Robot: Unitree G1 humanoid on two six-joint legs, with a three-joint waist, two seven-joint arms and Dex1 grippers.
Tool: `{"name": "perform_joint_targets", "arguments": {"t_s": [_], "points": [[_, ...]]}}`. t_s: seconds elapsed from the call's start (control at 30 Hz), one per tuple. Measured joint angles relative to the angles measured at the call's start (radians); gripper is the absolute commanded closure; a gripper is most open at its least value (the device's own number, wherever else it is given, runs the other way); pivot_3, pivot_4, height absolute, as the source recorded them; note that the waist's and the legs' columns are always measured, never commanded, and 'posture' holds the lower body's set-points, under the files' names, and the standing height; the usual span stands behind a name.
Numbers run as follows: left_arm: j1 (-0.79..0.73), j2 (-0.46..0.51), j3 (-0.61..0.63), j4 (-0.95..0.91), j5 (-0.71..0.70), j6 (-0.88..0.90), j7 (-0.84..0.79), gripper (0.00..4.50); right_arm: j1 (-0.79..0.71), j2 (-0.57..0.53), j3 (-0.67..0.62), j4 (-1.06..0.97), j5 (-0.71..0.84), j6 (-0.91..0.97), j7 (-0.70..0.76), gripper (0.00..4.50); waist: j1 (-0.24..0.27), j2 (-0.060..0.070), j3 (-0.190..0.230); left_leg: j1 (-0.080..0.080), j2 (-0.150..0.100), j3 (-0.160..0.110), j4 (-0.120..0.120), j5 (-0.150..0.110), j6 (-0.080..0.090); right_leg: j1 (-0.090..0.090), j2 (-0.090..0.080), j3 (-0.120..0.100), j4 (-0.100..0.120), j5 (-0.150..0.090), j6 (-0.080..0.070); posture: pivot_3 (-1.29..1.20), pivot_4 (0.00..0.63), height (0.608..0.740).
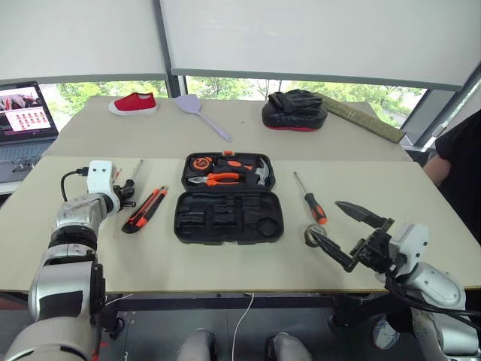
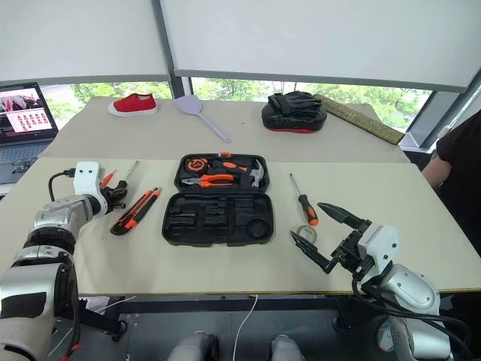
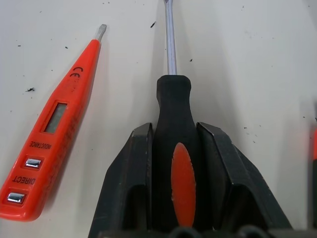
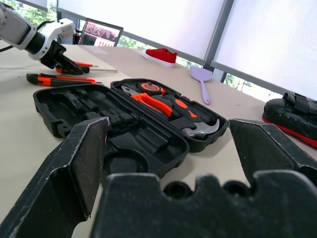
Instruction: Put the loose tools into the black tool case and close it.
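Observation:
The black tool case point(image 1: 225, 241) lies open at the table's middle; its near half has empty recesses, its far half holds pliers, a hammer and a tape measure. At the left, my left gripper point(image 1: 126, 192) is shut on the handle of a screwdriver point(image 3: 171, 49) that rests on the table. A tester pen point(image 3: 47, 129) lies just beside it. The utility knife point(image 1: 146, 209) sits between that gripper and the case. Right of the case lie a second screwdriver point(image 1: 311, 200) and the tape roll point(image 1: 313, 235). My right gripper point(image 1: 324, 219) hovers open and empty over the tape roll.
On the far table are a lilac spatula point(image 1: 201, 113), a red shoe point(image 1: 134, 103), a black-and-red mitt point(image 1: 294, 110) and a long board point(image 1: 364, 118). A laptop point(image 1: 22, 113) stands at the far left. A person point(image 1: 458, 165) is at the right edge.

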Motion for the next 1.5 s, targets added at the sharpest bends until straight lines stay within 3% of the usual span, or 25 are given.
{"name": "perform_joint_targets", "arguments": {"t_s": [0.1,0.2,0.33,0.43,0.63,0.9,1.23,1.3,1.33,1.5], "points": [[0.009,-0.012,0.044,-0.016,-0.051,-0.114,-0.124,3.61,0.002,-0.006,-0.005,-0.019,0.01,0.004,0.0,0.0,-0.001,-0.001,0.001,-0.001,0.0,0.0,0.001,0.0,0.0,-0.001,0.0,0.0,0.0,0.0,0.0,0.0,0.15,0.74],[0.05,-0.008,0.041,-0.144,-0.099,-0.253,-0.381,3.61,0.006,-0.032,-0.024,-0.027,0.029,0.011,0.005,0.0,-0.002,-0.001,0.001,-0.002,0.0,0.0,0.0,0.0,0.0,0.0,0.0,0.0,-0.001,0.003,-0.005,0.0,0.15,0.74],[0.092,0.008,-0.103,-0.341,-0.083,-0.392,-0.73,3.61,-0.007,-0.076,-0.049,-0.027,0.055,0.034,0.024,0.0,0.001,0.0,0.0,-0.001,0.0,0.001,0.001,0.0,0.0,0.001,-0.001,0.0,-0.001,0.004,-0.007,0.0,0.15,0.74],[0.082,-0.004,-0.268,-0.393,0.03,-0.438,-0.858,3.61,-0.023,-0.142,-0.047,-0.01,0.069,0.071,0.079,0.0,0.003,0.0,0.0,-0.001,0.0,0.001,0.003,0.0,0.0,0.001,0.0,0.001,0.0,0.0,-0.002,0.0,0.15,0.74],[0.019,-0.059,-0.42,-0.283,0.234,-0.566,-0.763,3.61,-0.088,-0.158,-0.012,0.029,0.066,0.09,0.113,0.0,-0.003,0.0,0.0,-0.003,0.001,-0.002,0.007,-0.001,0.002,0.0,0.002,0.002,0.001,0.0,-0.001,0.0,0.15,0.74],[-0.08,-0.136,-0.43,-0.123,0.322,-0.623,-0.61,3.61,-0.084,-0.143,0.008,0.011,0.066,0.096,0.105,0.0,0.01,0.0,0.0,-0.007,0.0,-0.002,0.013,-0.003,0.006,0.0,0.002,0.001,0.002,0.0,0.001,0.0,0.15,0.74],[-0.114,-0.133,-0.448,-0.06,0.391,-0.685,-0.566,3.61,-0.063,-0.136,0.009,-0.016,0.06,0.097,0.083,0.0,0.01,0.0,0.0,-0.007,0.0,-0.002,0.014,-0.003,0.007,0.0,0.001,0.001,0.002,0.001,0.002,0.0,0.15,0.74],[-0.118,-0.133,-0.45,-0.044,0.401,-0.696,-0.549,2.6,-0.06,-0.135,0.009,-0.018,0.059,0.097,0.079,0.0,0.01,0.0,0.0,-0.007,0.0,-0.002,0.014,-0.003,0.007,0.0,0.001,0.001,0.002,0.001,0.002,0.0,0.15,0.74],[-0.118,-0.134,-0.447,-0.038,0.4,-0.696,-0.542,2.39,-0.059,-0.135,0.009,-0.02,0.059,0.097,0.079,0.0,0.01,0.0,0.0,-0.007,0.0,-0.002,0.014,-0.003,0.007,0.0,0.001,0.001,0.002,0.001,0.002,0.0,0.15,0.74],[-0.114,-0.199,-0.302,-0.038,0.214,-0.678,-0.615,2.39,-0.045,-0.132,0.009,-0.025,0.059,0.107,0.075,0.0,0.015,0.0,0.0,-0.007,0.0,-0.003,0.014,-0.003,0.007,0.0,0.001,0.001,0.002,0.001,0.002,0.0,0.15,0.74]]}}
